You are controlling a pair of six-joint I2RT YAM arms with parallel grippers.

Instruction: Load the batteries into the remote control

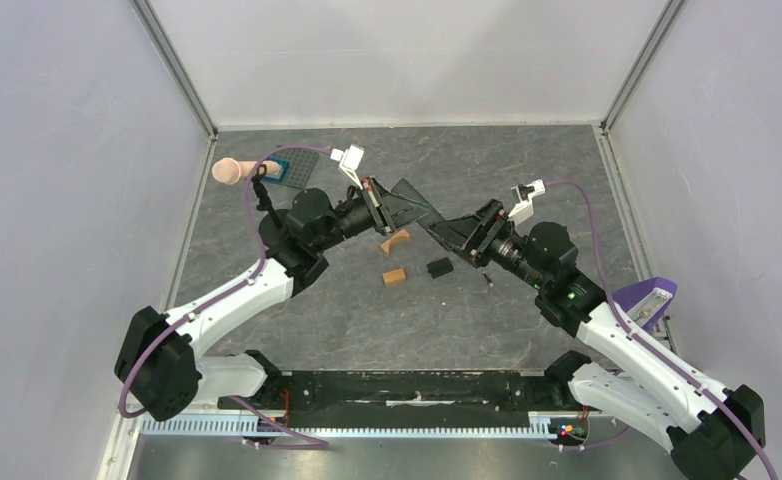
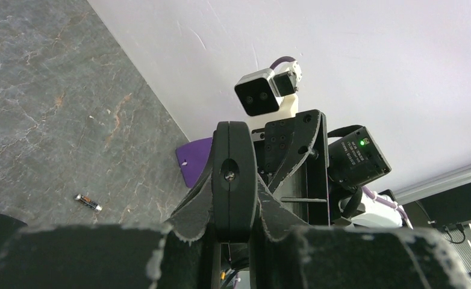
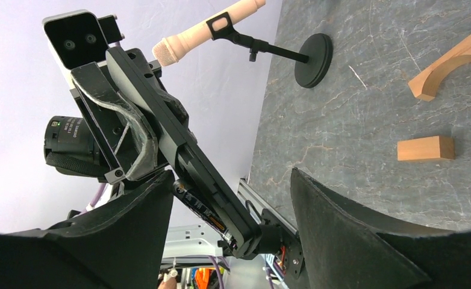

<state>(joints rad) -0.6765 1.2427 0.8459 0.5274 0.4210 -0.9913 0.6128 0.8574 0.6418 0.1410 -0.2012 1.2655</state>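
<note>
Both jaws of the right gripper (image 3: 230, 177) stand well apart at the bottom of the right wrist view. The free end of the remote control (image 3: 185, 150) comes down between them, and I cannot tell whether either jaw touches it. The left gripper (image 3: 152, 150) is clamped on the remote control's upper half and holds it tilted above the table (image 3: 365, 108). A battery (image 3: 200, 208) lies along the remote control's lower edge near the free end. Behind are a microphone (image 3: 209, 27), an orange arch (image 3: 447, 63) and an orange block (image 3: 426, 148).

From the left wrist, the remote control shows end-on, pinched upright in the left gripper, with the right gripper just beyond it. A loose battery (image 2: 88, 201) lies on the table, and a purple thing (image 2: 196, 159) lies by the wall.

From above, the two grippers meet over the middle of the table, just beyond the orange arch. The orange block and a short black piece (image 1: 439, 267) lie a little nearer the arms.
</note>
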